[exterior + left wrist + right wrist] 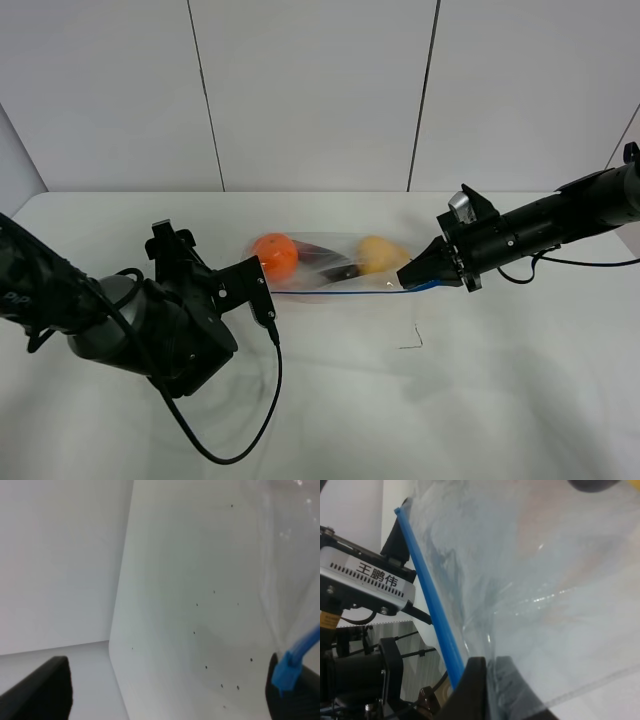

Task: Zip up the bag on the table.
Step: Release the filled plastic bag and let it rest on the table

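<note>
Nearest, the left hand [265, 300] is hovering with fingers spread wide at the orange-fruit end of the clear zip bag [330, 262], the tip of the blue zipper strip [340, 291] sitting just beside one finger. That bag is lying on the white counter [500, 380] between both arms, while the right hand [418, 277] is pinching its opposite end, clamped tight on plastic and strip.

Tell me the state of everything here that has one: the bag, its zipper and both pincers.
bag: lying on the table, fruit inside.
left pincer: open, gripping nothing.
right pincer: shut on the bag's zipper end.
zipper slider: touching the left pincer; seal unclear.
</note>
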